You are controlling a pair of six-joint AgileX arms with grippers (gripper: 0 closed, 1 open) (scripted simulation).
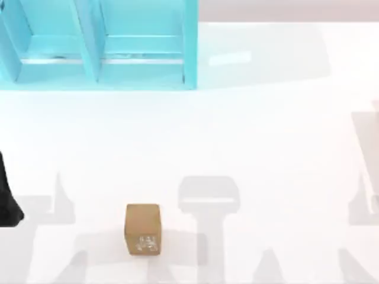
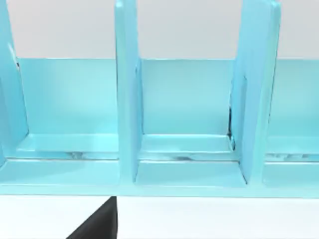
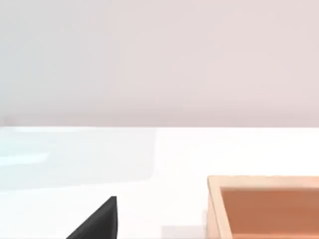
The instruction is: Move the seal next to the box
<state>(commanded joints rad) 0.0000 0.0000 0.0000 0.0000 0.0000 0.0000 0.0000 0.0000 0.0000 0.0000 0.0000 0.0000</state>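
Waiting at the start: no arm has reached for anything.
Box: tan cube (image 1: pixel 143 229) on the white table (image 1: pixel 266 136), near the front edge.
Shelf unit: turquoise (image 1: pixel 100 47), back left.
Wooden tray: (image 3: pixel 264 206) before the right wrist.
Seal: not located.
End effectors: state cannot be told.
Next, likely: find and grasp the seal.

The box (image 1: pixel 143 229) — tan cardboard cube (white mark showing) — sits upright near the table's front edge.

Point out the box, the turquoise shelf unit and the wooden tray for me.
box (image 1: pixel 142 222): top view, on its tan top face.
turquoise shelf unit (image 2: pixel 127 99): left wrist view, on an upright divider.
wooden tray (image 3: pixel 215 209): right wrist view, on its near-corner rim.
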